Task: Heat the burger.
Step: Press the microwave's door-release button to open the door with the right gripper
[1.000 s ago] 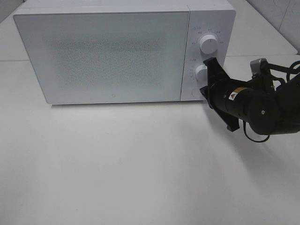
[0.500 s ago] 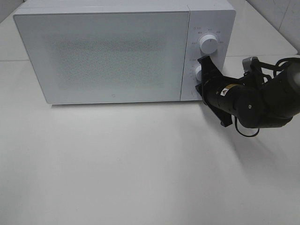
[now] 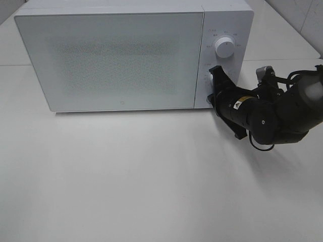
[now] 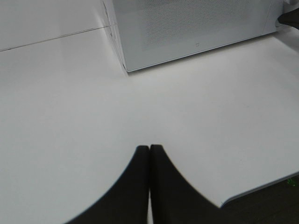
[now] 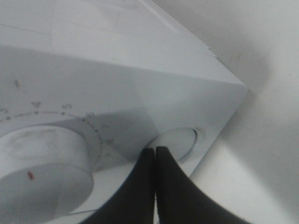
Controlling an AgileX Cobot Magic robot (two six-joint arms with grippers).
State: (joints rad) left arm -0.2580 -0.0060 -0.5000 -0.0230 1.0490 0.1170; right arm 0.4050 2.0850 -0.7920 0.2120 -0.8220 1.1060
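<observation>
The burger is out of view. The white microwave stands at the back of the table with its door closed. My right gripper is shut, its tips together against the control panel low down. In the right wrist view the right gripper touches the rim of a round white button, next to the lower dial. My left gripper is shut on nothing, over bare table some way from the microwave's corner; the exterior high view does not show it.
The upper dial sits above my right gripper on the panel. The white table spreads in front of the microwave. Its bare top shows in the left wrist view.
My right arm has moved left and closer to the control panel, bringing its shut tips from beside the lower dial to the round button. The left gripper has not visibly moved.
</observation>
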